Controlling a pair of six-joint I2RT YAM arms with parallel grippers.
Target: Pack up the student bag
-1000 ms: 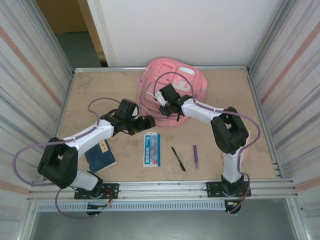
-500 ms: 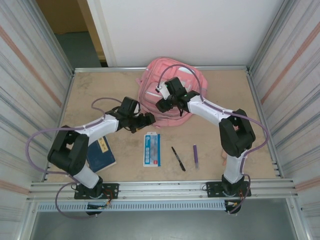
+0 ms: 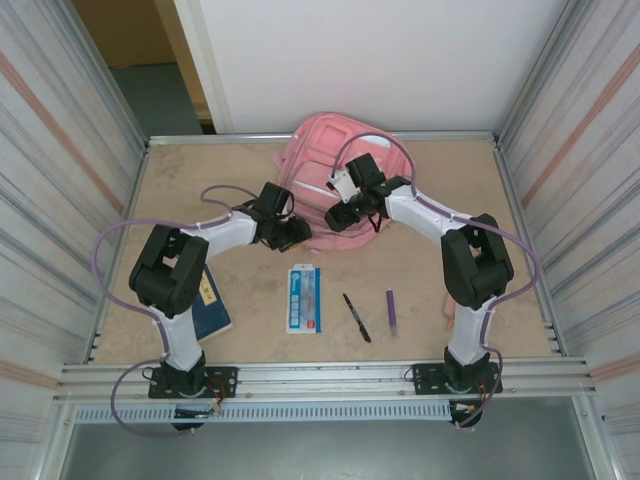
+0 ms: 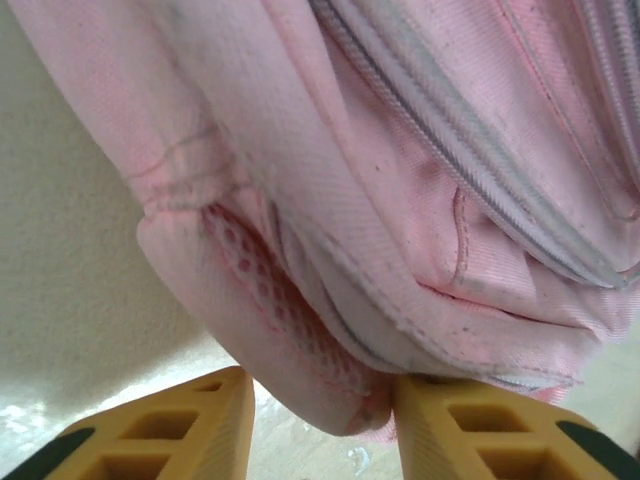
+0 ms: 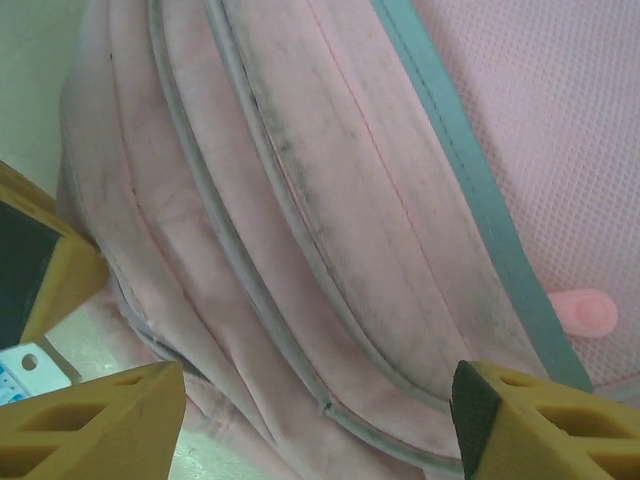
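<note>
The student bag [image 3: 325, 160], large and pink, lies at the back middle of the table. My left gripper [image 3: 293, 233] is at its near left corner. In the left wrist view that mesh-lined corner [image 4: 330, 370] sits between the yellow fingers [image 4: 170, 430]. It touches the right finger, and a gap shows beside the left one. My left gripper [image 4: 322, 420] is still open. My right gripper [image 3: 342, 214] hovers over the bag's near front. In the right wrist view it [image 5: 318, 420] is open wide above the zipper seams [image 5: 250, 270], holding nothing.
On the table in front of the bag lie a blue-and-white flat package [image 3: 303, 298], a black pen [image 3: 357, 318] and a purple pen [image 3: 391, 310]. A blue book [image 3: 205, 308] lies by the left arm. Pale striped coverings close in both sides.
My left arm reached right to the bag's corner and its jaws narrowed around it. My right gripper went from shut to open and drew back to the right over the bag.
</note>
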